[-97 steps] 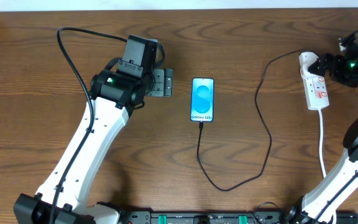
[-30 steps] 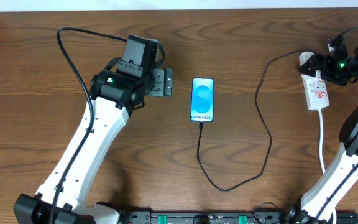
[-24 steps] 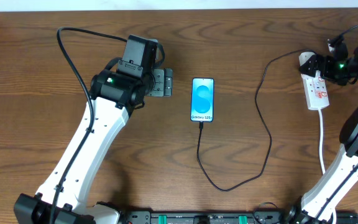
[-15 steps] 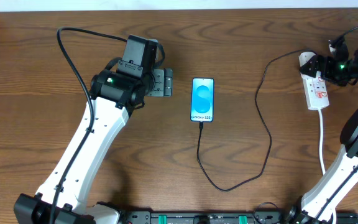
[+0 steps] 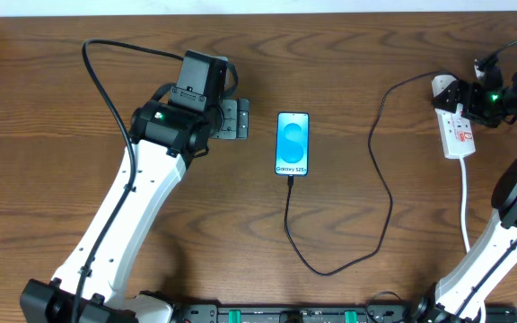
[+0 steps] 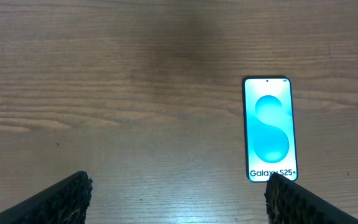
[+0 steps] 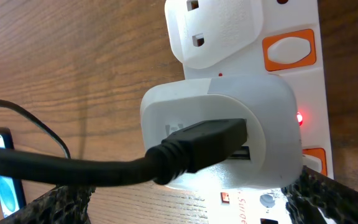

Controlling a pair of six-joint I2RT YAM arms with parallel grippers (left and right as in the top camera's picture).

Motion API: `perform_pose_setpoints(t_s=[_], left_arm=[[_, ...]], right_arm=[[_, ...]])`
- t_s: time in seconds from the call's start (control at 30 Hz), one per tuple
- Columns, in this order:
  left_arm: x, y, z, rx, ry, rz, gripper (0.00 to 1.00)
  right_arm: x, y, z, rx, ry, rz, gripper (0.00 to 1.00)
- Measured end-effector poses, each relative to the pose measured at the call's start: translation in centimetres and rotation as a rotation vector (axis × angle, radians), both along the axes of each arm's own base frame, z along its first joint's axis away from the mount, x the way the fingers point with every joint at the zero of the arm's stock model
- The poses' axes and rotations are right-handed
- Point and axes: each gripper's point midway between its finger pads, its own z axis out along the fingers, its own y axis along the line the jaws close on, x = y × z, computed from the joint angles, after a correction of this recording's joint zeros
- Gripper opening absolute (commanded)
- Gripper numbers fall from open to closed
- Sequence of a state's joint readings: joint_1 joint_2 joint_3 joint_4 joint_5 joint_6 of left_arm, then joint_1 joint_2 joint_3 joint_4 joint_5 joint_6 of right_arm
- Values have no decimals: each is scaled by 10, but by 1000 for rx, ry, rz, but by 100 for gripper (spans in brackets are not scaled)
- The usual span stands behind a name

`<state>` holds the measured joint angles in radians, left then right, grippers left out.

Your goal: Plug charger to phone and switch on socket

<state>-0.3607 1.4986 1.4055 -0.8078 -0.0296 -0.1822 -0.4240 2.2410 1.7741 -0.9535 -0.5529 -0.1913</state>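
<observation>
Lying flat mid-table, the phone (image 5: 293, 144) glows blue. The black charger (image 5: 387, 193) meets its near edge, loops near and right, then runs far to the socket (image 5: 459, 135) at the far right. The left gripper (image 5: 234, 119) sits just left of the phone. Its wrist view shows the fingertips (image 6: 64, 198) spread wide, holding nothing. Only the right wrist view shows the white adapter (image 7: 210, 106) seated in the socket, with a small red light (image 7: 299, 117) lit beside it and orange switches (image 7: 289, 50). The right gripper (image 7: 197, 196) is spread either side of the adapter, and contact cannot be told.
</observation>
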Motion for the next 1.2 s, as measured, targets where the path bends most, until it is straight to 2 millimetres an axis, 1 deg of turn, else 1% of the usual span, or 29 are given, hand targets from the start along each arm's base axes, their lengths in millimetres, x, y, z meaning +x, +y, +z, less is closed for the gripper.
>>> perform_pose_setpoints(t_s=[0.2,0.4,0.47,0.57,0.67,0.73,0.77,0.8,0.87,0.97,1.03,1.07,1.1,1.17,1.2], left_arm=[[0,0,0,0,0,0,89],[0,0,0,0,0,0,89],[0,0,0,0,0,0,89],[0,0,0,0,0,0,89],[0,0,0,0,0,0,89],[0,0,0,0,0,0,89],[0,0,0,0,0,0,89],[0,0,0,0,0,0,89],[0,0,0,0,0,0,89],[0,0,0,0,0,0,89],[0,0,0,0,0,0,89],[0,0,0,0,0,0,89],[0,0,0,0,0,0,89],[0,0,0,0,0,1,89],[0,0,0,0,0,0,89]], right_arm=[[0,0,1,8,15,-32,99],[0,-4,1,22,58,-117,99],[-9,-4,1,26,117,-163,99],[-18,-14,0,-12,170,-229,99],[-32,-22,-7,-59,239,-286,99],[-40,-26,-5,-86,269,-312,99],[-43,-27,-2,-99,275,-322,99],[-45,-29,5,-111,270,-330,99],[-48,-31,26,-135,242,-345,99],[-52,-31,71,-167,165,-367,99],[-59,-28,105,-185,105,-381,99],[-64,-26,126,-194,66,-389,99],[-66,-26,133,-198,52,-391,99],[-74,-21,162,-211,-13,-400,99],[-75,-20,170,-215,-33,-401,99]])
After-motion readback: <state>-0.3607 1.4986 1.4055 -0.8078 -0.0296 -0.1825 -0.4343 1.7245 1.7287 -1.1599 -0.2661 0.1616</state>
